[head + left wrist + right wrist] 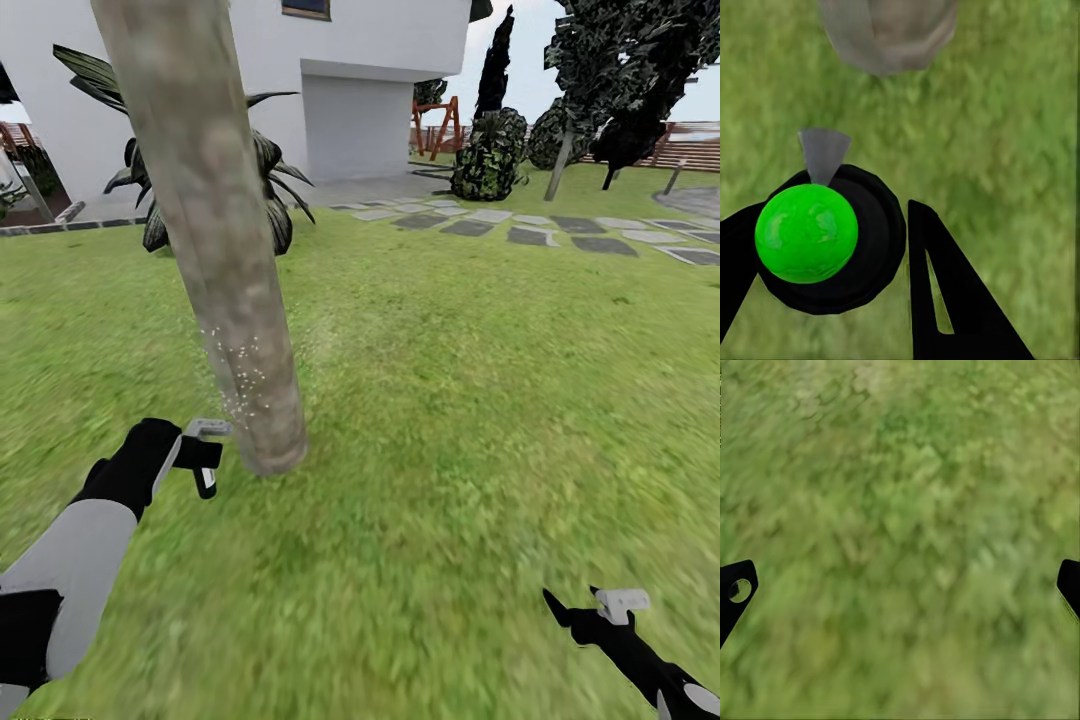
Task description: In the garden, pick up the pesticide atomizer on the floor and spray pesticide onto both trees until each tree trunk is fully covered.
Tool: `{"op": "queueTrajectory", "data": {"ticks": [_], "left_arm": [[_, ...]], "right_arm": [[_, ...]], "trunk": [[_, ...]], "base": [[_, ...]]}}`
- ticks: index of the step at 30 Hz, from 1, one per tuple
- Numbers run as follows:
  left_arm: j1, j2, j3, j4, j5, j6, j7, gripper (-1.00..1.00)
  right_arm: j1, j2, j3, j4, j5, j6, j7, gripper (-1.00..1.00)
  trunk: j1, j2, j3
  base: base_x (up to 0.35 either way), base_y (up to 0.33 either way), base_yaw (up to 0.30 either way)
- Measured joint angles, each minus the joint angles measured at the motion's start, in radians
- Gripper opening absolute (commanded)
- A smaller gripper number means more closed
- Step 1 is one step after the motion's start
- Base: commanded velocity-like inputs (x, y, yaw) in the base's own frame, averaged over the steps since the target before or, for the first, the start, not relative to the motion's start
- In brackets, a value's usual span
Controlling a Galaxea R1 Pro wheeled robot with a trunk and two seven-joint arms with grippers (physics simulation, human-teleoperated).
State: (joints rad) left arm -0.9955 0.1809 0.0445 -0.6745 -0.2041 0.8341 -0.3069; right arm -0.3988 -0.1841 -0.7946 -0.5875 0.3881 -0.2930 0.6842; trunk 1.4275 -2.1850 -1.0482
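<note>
Nearby, palm (265, 175) behind tree trunk (215, 240), paving slabs (530, 232)

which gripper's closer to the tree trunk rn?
Left. The left gripper sits right beside the tree trunk near its base; the right gripper hangs far off over grass.

Blurry green grass floor (450, 400) carries a thick mottled tree trunk (215, 240); grey paving slabs (530, 232) cross its far side.

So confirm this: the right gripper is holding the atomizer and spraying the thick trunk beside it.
Wrong arm. In the head view the left gripper holds the atomizer beside the thick trunk, with spray specks on the bark; the right gripper hangs open over grass.
</note>
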Motion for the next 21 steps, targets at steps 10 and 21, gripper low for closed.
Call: {"op": "queueTrajectory", "data": {"ticks": [10, 21], "left_arm": [[0.000, -0.007, 0.000, 0.003, -0.002, -0.001, 0.018, -1.00], [0.009, -0.008, 0.001, 0.019, -0.009, 0.000, 0.042, -1.00]], "right_arm": [[0.000, 0.000, 0.000, 0.000, 0.000, 0.000, 0.000, 1.00], [0.000, 0.000, 0.000, 0.000, 0.000, 0.000, 0.000, 1.00]], "trunk": [[0.000, 0.000, 0.000], [0.000, 0.000, 0.000]], "base": [[0.145, -0.267, 0.227], [0.071, -0.302, 0.029]]}}
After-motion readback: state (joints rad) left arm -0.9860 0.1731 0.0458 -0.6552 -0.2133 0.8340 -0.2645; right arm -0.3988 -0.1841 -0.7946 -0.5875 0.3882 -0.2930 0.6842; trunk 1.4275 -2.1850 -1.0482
